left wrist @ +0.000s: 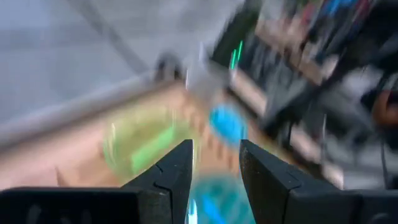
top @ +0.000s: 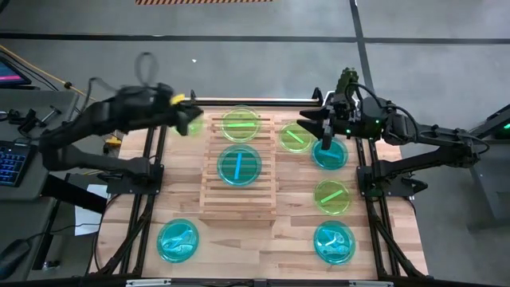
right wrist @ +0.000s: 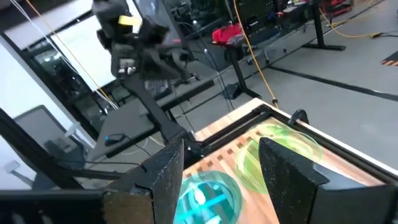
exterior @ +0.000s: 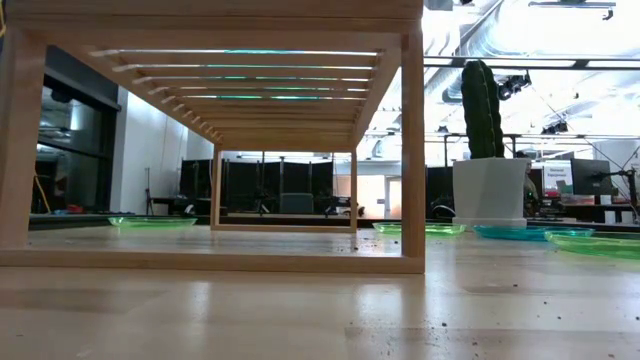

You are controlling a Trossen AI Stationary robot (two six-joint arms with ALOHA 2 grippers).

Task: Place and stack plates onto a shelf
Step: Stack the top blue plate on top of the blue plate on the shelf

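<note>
Two of the small round translucent plastic plates sit on the light wooden slatted shelf (top: 237,199) at the worktop's centre: a lime green plate (top: 240,122) at its 12 o'clock end and a cyan blue plate (top: 239,165) mid-shelf. Six more lie around it, unstacked. The left pincer (top: 188,108) hovers open and empty at 10 o'clock; the right pincer (top: 325,131), jaws apart, holds nothing at 2 o'clock.

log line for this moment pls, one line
shelf: green plate, blue plate | left gripper: open, far-left of shelf | right gripper: open, empty, above blue plate
</note>
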